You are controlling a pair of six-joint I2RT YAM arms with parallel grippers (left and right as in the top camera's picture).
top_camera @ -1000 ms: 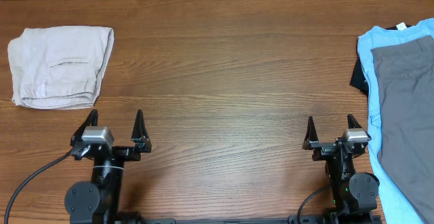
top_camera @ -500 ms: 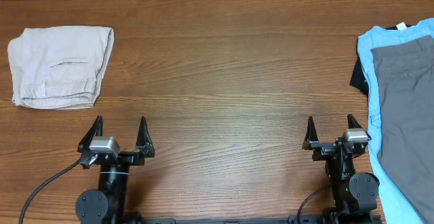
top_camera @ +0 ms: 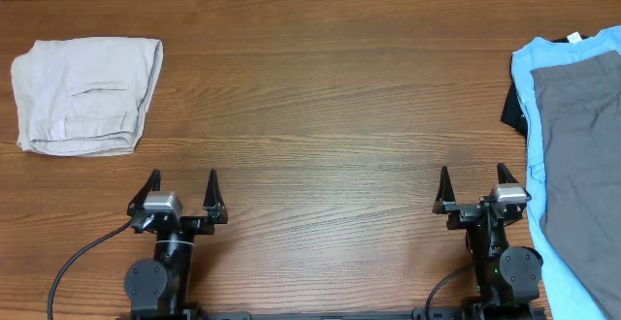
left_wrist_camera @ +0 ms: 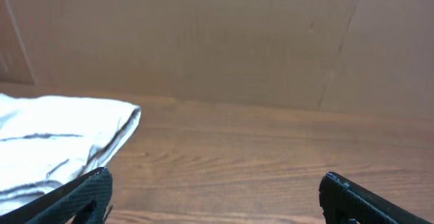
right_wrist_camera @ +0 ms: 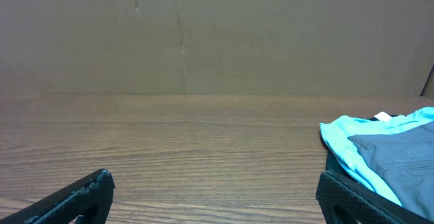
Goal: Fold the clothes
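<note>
1. Overhead view: the shorts lie in the upper left of the frame as a compact, near-square bundle, a little longer across the frame than up it. They look already folded to me. My left claw sits at lower left with its fingers spread and nothing between them. The shorts are up and to the left of it, apart from it, with bare table between. My right claw is at lower right, equally spread and empty, and well apart from the shorts. So I judge that any further reach belongs to the left arm. Just beside the right claw, at the right edge, a grey garment lies on a light blue T-shirt.

2. Left wrist view: the shorts fill the left of the frame, their rounded edge partly hidden by my left finger. This shows the cloth's thickness, which the overhead view flattens. My left claw is released.

3. Right wrist view: no shorts here, only the T-shirt and grey garment at lower right. My right claw gapes, holding nothing.
</note>
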